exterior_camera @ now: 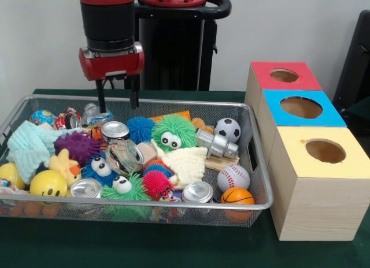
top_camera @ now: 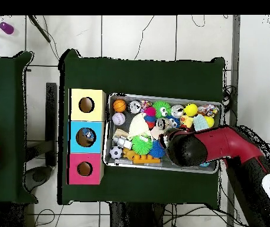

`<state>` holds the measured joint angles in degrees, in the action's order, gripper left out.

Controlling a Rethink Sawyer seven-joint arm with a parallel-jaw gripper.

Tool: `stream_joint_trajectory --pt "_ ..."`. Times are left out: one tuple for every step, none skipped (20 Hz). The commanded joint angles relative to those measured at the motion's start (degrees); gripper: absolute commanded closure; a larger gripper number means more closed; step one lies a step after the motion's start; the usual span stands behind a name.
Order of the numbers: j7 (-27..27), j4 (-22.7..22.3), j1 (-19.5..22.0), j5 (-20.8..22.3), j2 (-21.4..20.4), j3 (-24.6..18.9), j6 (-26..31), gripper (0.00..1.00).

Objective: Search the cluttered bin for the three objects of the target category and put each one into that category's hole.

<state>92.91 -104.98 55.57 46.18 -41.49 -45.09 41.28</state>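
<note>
The silver mesh bin (exterior_camera: 261,164) is full of toys; it also shows in the overhead view (top_camera: 109,133). My gripper (exterior_camera: 117,98) hangs open and empty over the bin's back left part. Just below its left finger lies a clear wrinkly bottle with a blue label (exterior_camera: 95,114), partly hidden by toys. A clear jar lies near the middle of the bin. The blue-topped box's hole (exterior_camera: 301,107) is right of the bin. In the overhead view that hole (top_camera: 85,137) shows something clear and blue inside. My arm (top_camera: 187,148) hides the gripper there.
A red-topped box (exterior_camera: 284,75) and a yellow-topped box (exterior_camera: 325,151) flank the blue one. In the bin are silver cans (exterior_camera: 115,130), a metal flask (exterior_camera: 217,144), spiky balls (exterior_camera: 173,132), a soccer ball (exterior_camera: 227,129), a baseball (exterior_camera: 233,177) and a pale green cloth (exterior_camera: 29,145).
</note>
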Motion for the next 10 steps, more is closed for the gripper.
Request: stream_joint_trajectory --pt "-9.2 -1.2 0.3 4.1 3.6 0.0 -3.9 0.00" --pt "-9.4 -1.2 0.4 4.2 3.8 0.0 -4.0 0.00" --pt "-9.5 -1.2 0.5 4.2 4.0 -0.1 -4.1 0.00" --pt "-9.6 -1.2 0.6 4.2 4.1 -0.1 -4.1 0.00" --pt "-9.7 -1.1 0.7 4.1 4.1 -0.1 -4.0 0.00" --pt "-9.8 -1.1 0.7 4.0 4.1 -0.2 -4.0 0.00" --pt "-9.9 -1.0 0.8 4.0 4.1 -0.2 -3.9 0.00" --pt "-10.1 -0.9 0.8 3.9 4.2 -0.2 -3.8 0.00" --pt "-10.3 -1.2 1.0 3.8 3.9 -0.3 -3.8 0.00" --pt "-10.4 -1.3 1.1 3.8 3.8 -0.4 -3.7 0.00"
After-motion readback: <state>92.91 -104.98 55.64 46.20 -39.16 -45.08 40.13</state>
